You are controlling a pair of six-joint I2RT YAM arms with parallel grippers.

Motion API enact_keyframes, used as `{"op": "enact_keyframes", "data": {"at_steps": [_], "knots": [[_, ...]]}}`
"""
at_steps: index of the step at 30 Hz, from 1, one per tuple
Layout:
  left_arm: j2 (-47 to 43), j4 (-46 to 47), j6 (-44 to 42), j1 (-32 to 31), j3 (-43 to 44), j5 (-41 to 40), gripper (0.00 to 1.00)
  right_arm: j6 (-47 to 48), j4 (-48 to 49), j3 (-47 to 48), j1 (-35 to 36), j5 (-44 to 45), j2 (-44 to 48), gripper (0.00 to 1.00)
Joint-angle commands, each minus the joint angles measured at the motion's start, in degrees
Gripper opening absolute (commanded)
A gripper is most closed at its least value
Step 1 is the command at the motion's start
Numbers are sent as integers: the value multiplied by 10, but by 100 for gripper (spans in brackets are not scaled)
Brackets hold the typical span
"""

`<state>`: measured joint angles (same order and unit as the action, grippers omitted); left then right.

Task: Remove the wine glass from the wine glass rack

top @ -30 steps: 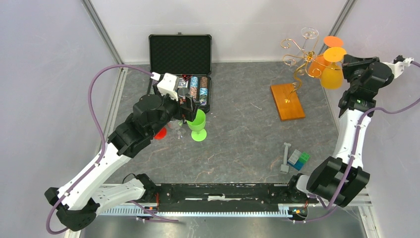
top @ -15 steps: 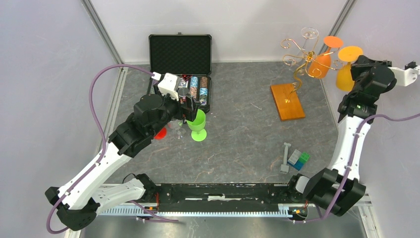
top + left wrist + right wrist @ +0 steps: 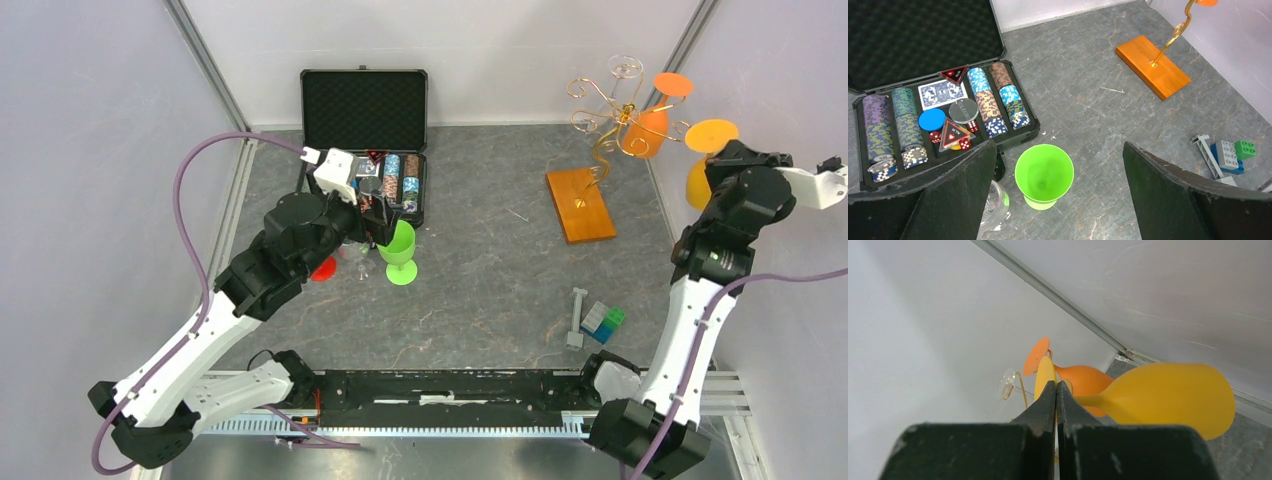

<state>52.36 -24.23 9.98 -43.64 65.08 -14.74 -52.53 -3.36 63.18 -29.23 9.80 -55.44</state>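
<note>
The right gripper [image 3: 1056,390] has its jaws clenched on the thin stem of a yellow wine glass [image 3: 1173,395], close to the glass's foot. The top view shows this glass in the air to the right of the wine glass rack [image 3: 581,204]. It is apart from the curled gold arms and out over the desk's [image 3: 480,270] right edge. The lift-off itself therefore looks done, since the yellow glass no longer hangs from any wire. What seems left is to bring it in and set it down on the desk, probably upright. An orange glass [image 3: 645,128] and a clear glass [image 3: 625,68] are still hanging on the rack. Whether they must come off too cannot be told from the task. The left gripper [image 3: 1058,150] takes no part here: its jaws are released and spread wide above a green cup [image 3: 1044,172] that stands on the desk just in front of the black case [image 3: 365,110], and they touch nothing
</note>
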Motion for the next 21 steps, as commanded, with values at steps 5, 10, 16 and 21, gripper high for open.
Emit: {"op": "enact_keyframes", "data": {"at_steps": [5, 10, 16, 21], "knots": [[-39, 64, -11, -2, -30, 34, 100, 50, -107, -62, 1, -36, 112, 0], [-31, 70, -1, -2, -29, 56, 100, 55, -153, -94, 18, -60, 160, 0], [-25, 87, 22, -2, -31, 96, 100, 17, -164, -138, 52, -129, 199, 0], [-5, 94, 44, -2, -24, 140, 100, -30, -142, -187, 96, -198, 221, 0]]}}
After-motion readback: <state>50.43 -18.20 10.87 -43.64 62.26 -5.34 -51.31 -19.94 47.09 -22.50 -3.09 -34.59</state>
